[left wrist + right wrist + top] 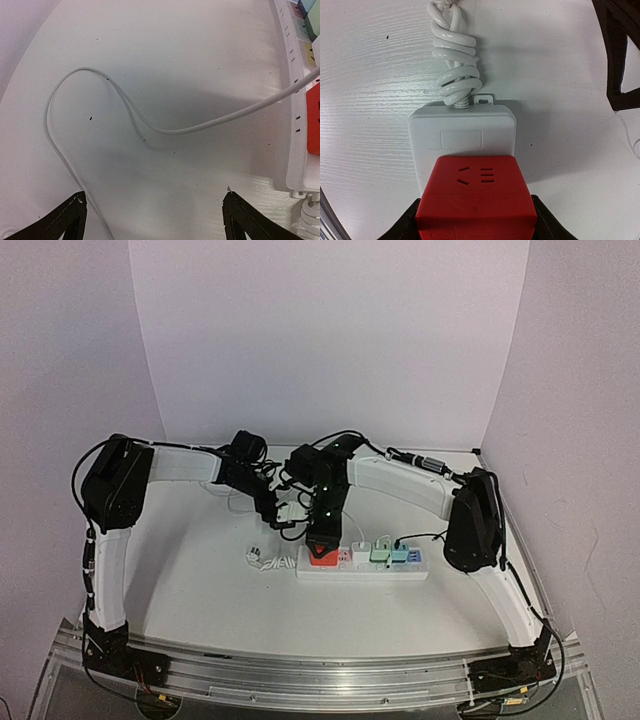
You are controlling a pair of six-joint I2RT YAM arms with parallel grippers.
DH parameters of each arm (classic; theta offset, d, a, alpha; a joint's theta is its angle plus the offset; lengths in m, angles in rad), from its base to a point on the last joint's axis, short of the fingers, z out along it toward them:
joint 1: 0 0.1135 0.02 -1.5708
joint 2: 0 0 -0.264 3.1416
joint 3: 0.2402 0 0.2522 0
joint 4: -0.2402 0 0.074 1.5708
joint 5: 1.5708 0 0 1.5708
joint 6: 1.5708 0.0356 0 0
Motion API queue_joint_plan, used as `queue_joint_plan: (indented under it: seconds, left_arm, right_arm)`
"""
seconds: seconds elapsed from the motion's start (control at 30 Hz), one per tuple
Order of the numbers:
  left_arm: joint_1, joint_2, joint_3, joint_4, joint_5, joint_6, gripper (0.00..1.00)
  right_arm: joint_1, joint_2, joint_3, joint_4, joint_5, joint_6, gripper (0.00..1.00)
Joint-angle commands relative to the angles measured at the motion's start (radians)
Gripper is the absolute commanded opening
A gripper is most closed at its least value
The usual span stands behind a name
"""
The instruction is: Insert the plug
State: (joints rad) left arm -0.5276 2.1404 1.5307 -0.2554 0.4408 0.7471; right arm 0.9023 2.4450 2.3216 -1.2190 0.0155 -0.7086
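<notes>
A red cube plug (477,195) sits on the cord end of the white power strip (461,137). My right gripper (476,226) is shut on it, its black fingers (402,227) against the plug's two sides. In the top view the red plug (322,556) is at the left end of the strip (365,572), with the right gripper (322,540) straight above it. My left gripper (152,215) is open and empty over the bare table, left of the strip (300,125); in the top view the left gripper (285,515) is just behind and left of the plug.
A thin white cable (200,125) loops across the table under the left gripper. The strip's coiled cord (455,65) lies at its left end, also in the top view (265,560). White (345,554), green (381,550) and teal (400,554) plugs fill the strip further right.
</notes>
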Motion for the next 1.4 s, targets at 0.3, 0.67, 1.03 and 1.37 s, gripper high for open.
queue_joint_plan:
  seconds: [0.3,0.67,1.03,1.37]
  left_arm:
    - [0.012,-0.081,-0.040,-0.004,-0.019,0.025,0.96]
    - [0.025,-0.113,-0.064,-0.027,0.009,0.029,0.96]
    - [0.026,-0.135,-0.183,-0.077,0.033,0.089,0.94]
    - [0.023,-0.050,-0.150,-0.063,-0.025,0.077,0.90]
  right_arm:
    - [0.009,-0.036,-0.052,0.149,0.182,-0.023,0.78]
    - [0.023,-0.172,-0.108,0.150,0.042,-0.046,0.79]
    - [0.035,-0.326,-0.136,0.158,-0.185,-0.036,0.78]
    - [0.020,-0.478,-0.244,0.238,-0.170,0.081,0.77]
